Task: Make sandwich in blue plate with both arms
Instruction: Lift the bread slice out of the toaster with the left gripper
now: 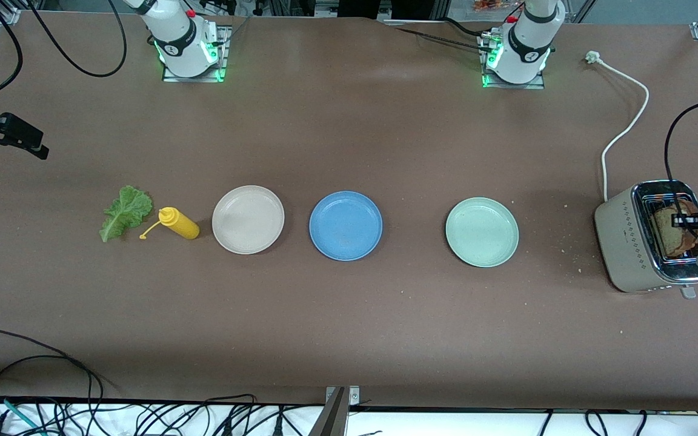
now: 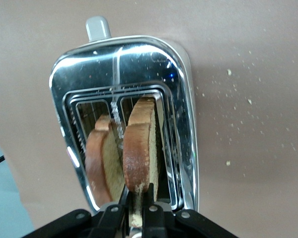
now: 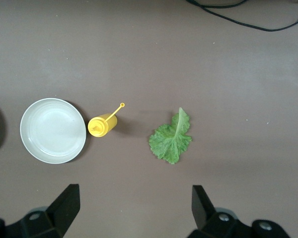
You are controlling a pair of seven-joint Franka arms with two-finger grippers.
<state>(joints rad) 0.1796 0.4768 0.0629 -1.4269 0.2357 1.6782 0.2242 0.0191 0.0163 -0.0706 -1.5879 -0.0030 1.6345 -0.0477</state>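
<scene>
Left wrist view showed the left gripper [image 2: 139,210] clenched on a toast slice [image 2: 139,153] standing in the toaster [image 1: 634,242]. The right gripper [image 3: 134,208], fingers spread, hovered above bare table near the lettuce leaf [image 1: 125,212]. The blue plate [image 1: 345,225] sat between two other plates.

Three plates sit on the table: one cream plate [image 1: 248,219], one blue plate [image 1: 345,225] and one mint-green plate [image 1: 481,232]. There are two toast slices, both standing in the one toaster [image 1: 624,239]: one toast slice [image 2: 139,148] pinched between the closed jaws of the left gripper [image 2: 137,210] and the other toast slice [image 2: 100,156] in the slot just beside those jaws. One lettuce leaf [image 3: 171,139] and one yellow squeeze bottle [image 3: 103,124] lie out ahead of the wide-spread jaws of the right gripper [image 3: 134,210], which makes two grippers on two arms, and one white power cord [image 1: 624,124] runs from the toaster
</scene>
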